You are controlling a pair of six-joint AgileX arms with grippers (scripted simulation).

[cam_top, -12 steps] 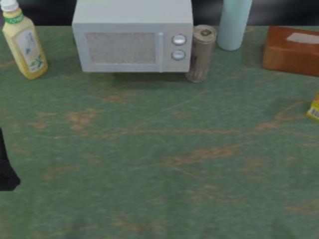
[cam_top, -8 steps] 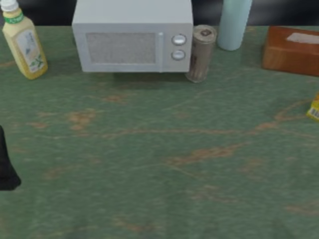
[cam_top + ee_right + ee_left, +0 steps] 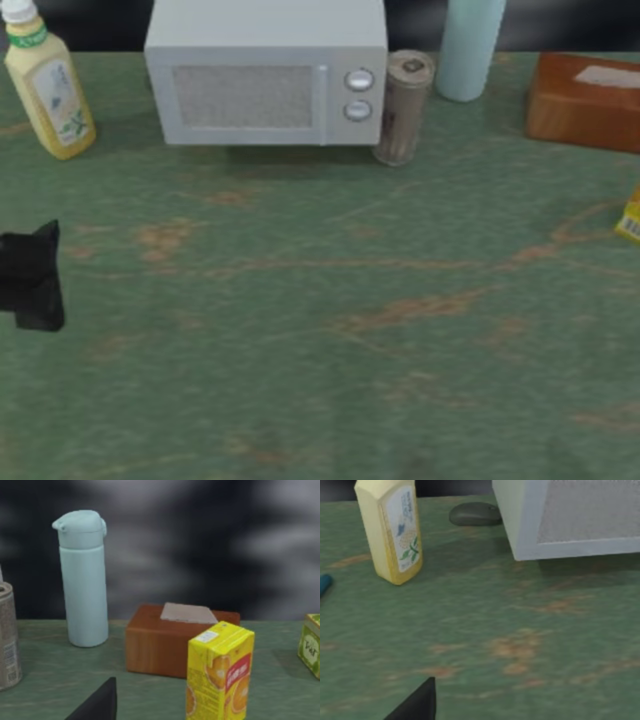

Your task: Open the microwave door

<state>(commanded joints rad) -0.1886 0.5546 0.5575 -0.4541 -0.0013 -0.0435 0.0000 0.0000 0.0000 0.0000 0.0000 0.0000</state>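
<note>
A yellow bottle (image 3: 391,530) stands near the microwave (image 3: 570,517).

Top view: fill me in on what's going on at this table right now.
Nothing is being handled yet. The left gripper is in over the table's left edge, well short of the microwave at the back. The microwave door is shut and untouched. A yellow bottle stands left of the microwave, a can on its right. The right arm is out of the top view.
</note>
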